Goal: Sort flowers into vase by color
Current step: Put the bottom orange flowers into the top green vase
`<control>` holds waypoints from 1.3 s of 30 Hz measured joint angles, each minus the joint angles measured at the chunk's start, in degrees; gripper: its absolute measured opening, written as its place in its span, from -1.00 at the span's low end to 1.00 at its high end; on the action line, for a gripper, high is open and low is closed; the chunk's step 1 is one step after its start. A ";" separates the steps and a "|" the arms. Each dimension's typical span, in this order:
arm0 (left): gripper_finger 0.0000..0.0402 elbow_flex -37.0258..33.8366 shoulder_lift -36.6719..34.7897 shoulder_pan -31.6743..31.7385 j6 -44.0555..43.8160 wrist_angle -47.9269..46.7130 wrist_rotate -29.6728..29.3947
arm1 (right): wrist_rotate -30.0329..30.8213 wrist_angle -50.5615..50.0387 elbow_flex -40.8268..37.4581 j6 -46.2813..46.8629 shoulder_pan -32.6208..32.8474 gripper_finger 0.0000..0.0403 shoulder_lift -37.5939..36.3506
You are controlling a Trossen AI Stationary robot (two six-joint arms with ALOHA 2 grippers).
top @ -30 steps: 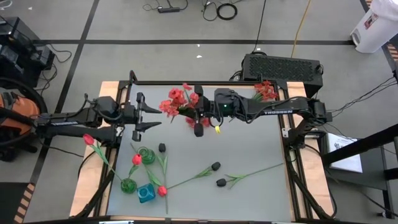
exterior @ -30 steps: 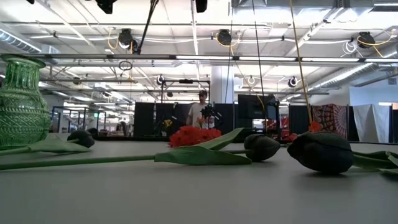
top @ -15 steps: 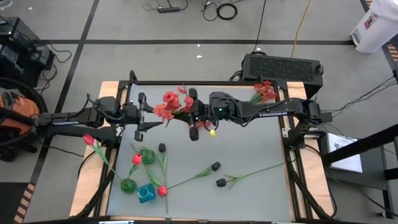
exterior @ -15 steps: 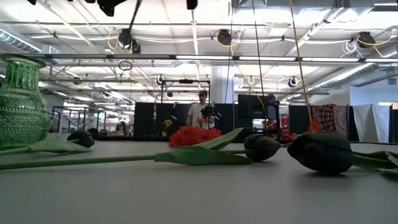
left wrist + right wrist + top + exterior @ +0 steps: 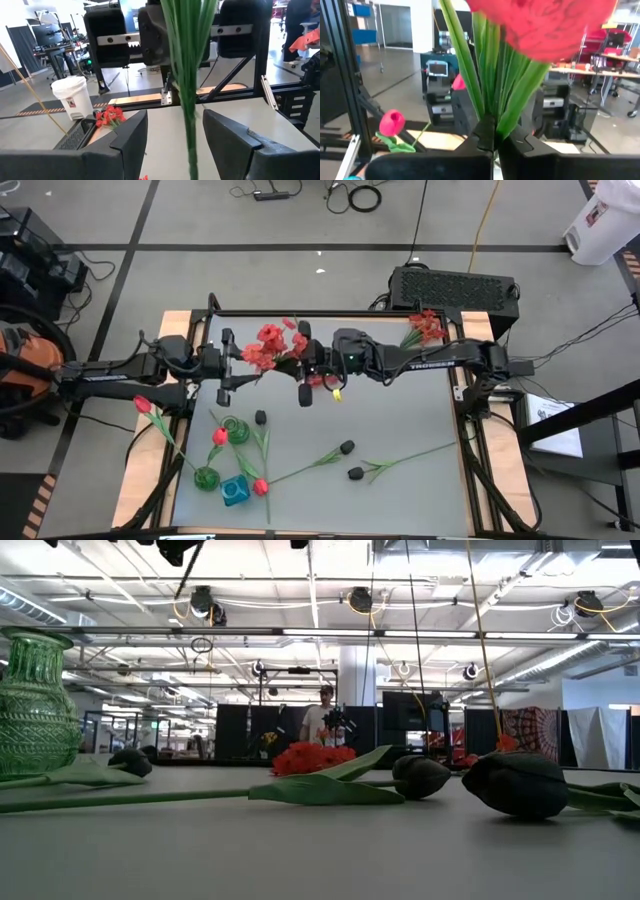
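We see the right end effector [image 5: 303,367] clenched on the stems of the red bunch [image 5: 268,345], its blooms just beyond the tips. The left end effector [image 5: 226,366] stands half released, stems [image 5: 189,75] between its fingers [image 5: 122,145], seemingly untouched.

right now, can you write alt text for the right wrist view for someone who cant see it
The right hand is shut on a bunch of flat green stems that rise to a frilly red bloom filling the top of the picture. Farther off, a pink-red tulip-like bud shows beside a dark metal frame, with a workshop room behind.
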 joint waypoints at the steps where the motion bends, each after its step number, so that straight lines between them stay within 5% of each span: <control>1: -0.01 0.00 0.00 0.00 0.00 -0.01 0.00 | -0.04 0.13 -0.02 0.49 0.00 -1.00 0.13; 13: -0.05 0.00 -0.01 -0.05 0.07 0.07 -0.34 | 0.01 1.81 -0.07 1.53 -0.09 -1.00 2.37; 29: -0.91 0.00 0.04 -0.05 0.59 0.39 0.58 | 0.22 3.29 -0.07 0.25 -0.13 -1.00 2.82; 39: -0.93 0.00 -0.02 -0.05 0.17 0.55 0.67 | 0.05 3.62 -0.07 -0.59 -0.13 -0.88 2.82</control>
